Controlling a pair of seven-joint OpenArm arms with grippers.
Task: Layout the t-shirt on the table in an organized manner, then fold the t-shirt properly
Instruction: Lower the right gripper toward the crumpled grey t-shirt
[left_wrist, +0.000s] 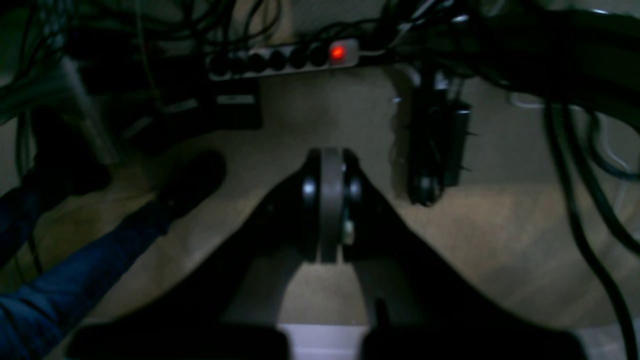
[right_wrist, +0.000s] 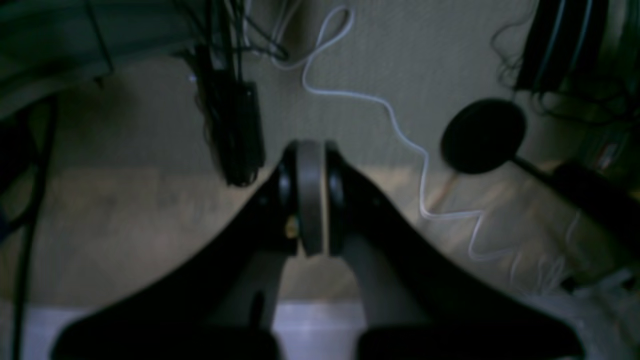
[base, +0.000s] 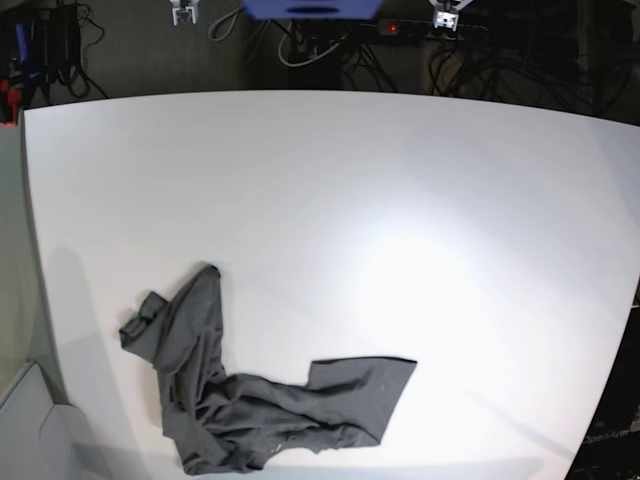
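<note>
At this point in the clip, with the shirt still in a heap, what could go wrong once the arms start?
1. The t-shirt is crumpled into an L-shaped heap, so a claw may pinch several layers and drag the bundle instead of spreading it.
2. It lies near the table front edge; a pull that way could slide cloth off.
3. Both the left claw and right claw are shut and away from the cloth, over cables; they must open before grasping.

Left tool (left_wrist: 330, 200) and right tool (right_wrist: 310, 195) both closed, empty.
</note>
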